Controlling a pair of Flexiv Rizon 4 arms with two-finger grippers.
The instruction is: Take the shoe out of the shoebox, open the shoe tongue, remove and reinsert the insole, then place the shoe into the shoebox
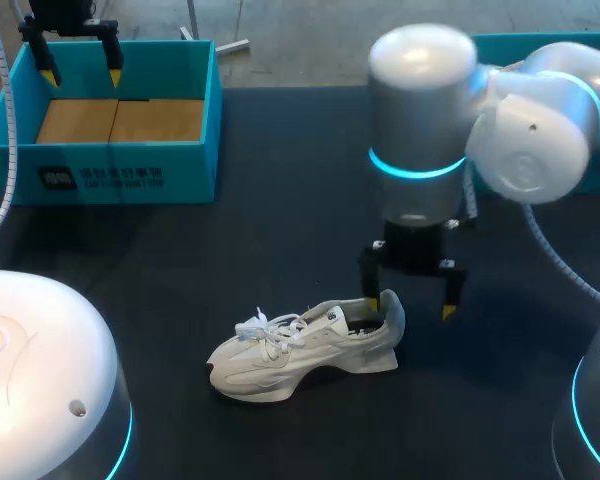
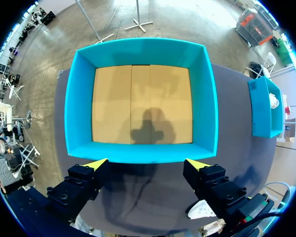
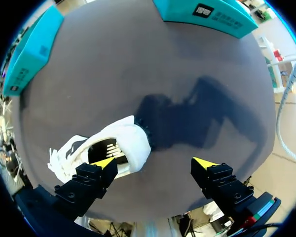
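White lace-up shoe (image 1: 300,350) sits on the bench (image 1: 280,230), toe toward nine o'clock, open right claw (image 1: 410,308) at its heel. At eleven o'clock, the open left claw (image 1: 81,77) hangs over the print-labelled teal shoebox (image 1: 110,178).

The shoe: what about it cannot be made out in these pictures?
- Insole: in the head view, the opening of the shoe is too small and dark. In the right wrist view, a finger of the right gripper covers part of it.
- Toe: in the right wrist view, it is hidden behind that finger.
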